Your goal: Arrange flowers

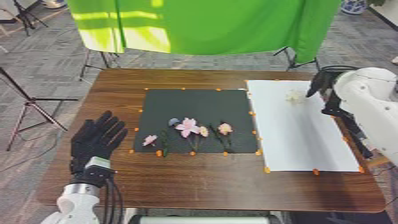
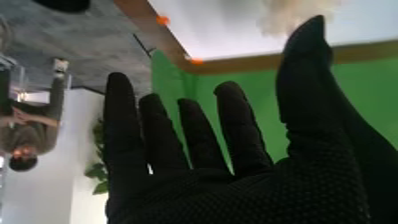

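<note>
Got the right hand [image 1: 332, 79] open and empty, up by the far right of the white sheet [image 1: 302, 135] in the head view, close to the pale flower [image 1: 296, 97] lying there. Got the left hand [image 1: 98, 134] mostly closed, beside the black mat [image 1: 182, 104] on the brown counter [image 1: 178, 185]. And on that mat, left to right: small pink flower [image 1: 149, 140], blue flower [image 1: 174, 121], big pink flower [image 1: 187, 128], peach flower [image 1: 203, 131] right up against it, second peach flower [image 1: 225, 128]. Tight bunching there, so a real chance of dragging the peach neighbour along when going for the big pink one. Thin stems as well, easy to miss or roll in such thick gloves. Over to the right wrist view: fingers straight, thumb out wide, nothing gripped. Pale flower just past the thumb tip, so liable to be knocked askew by a low sweep. Pale on white, too, easy to misjudge. Hard to tell the height above the sheet; pressing down blind could crush petals.
</note>
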